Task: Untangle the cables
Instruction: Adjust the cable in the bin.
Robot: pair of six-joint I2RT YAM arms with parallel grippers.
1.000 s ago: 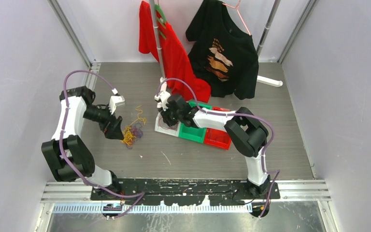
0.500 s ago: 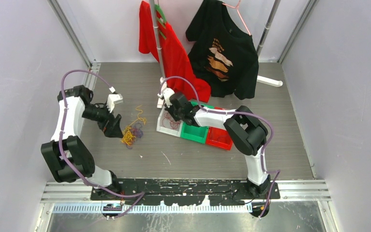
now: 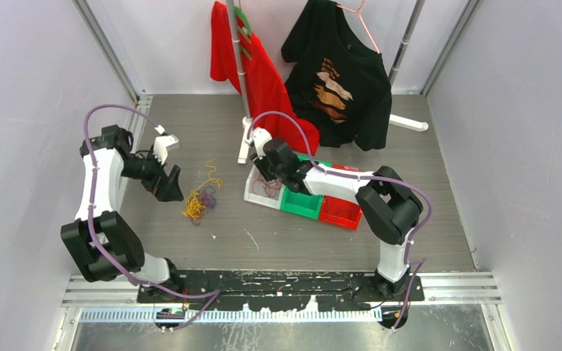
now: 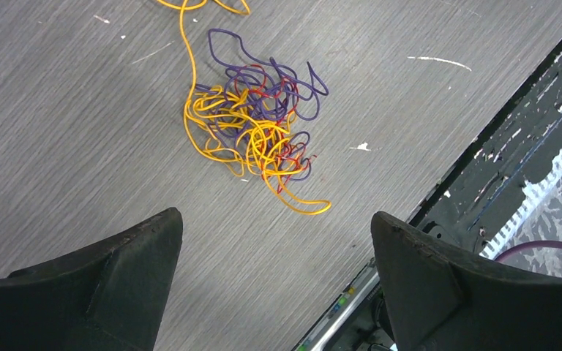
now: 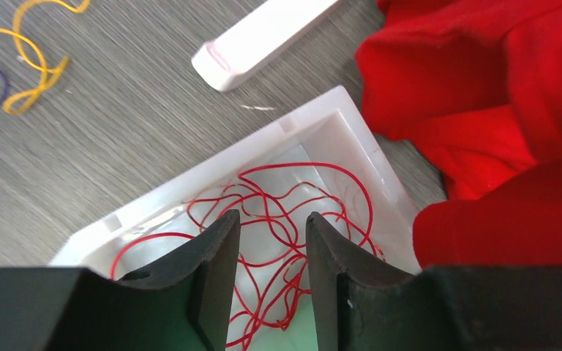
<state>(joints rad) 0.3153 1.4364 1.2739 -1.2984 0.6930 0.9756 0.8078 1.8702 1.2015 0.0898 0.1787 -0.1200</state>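
cables (image 4: 252, 131): yellow-purple-red tangle on bench (image 4: 73, 110) | red cables (image 5: 285, 212) in white tray (image 5: 212, 175), near part hidden behind right jaws | left jaws wide, empty | right jaws narrowly parted

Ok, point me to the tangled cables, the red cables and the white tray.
tangled cables (image 4: 252, 128), left wrist view, centre of the knot.
red cables (image 5: 285, 212), right wrist view, middle of the loops.
white tray (image 5: 227, 157), right wrist view, upper rim.

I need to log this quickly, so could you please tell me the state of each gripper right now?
Left gripper: open wide, holding nothing.
Right gripper: open a little, holding nothing, over the red cables.
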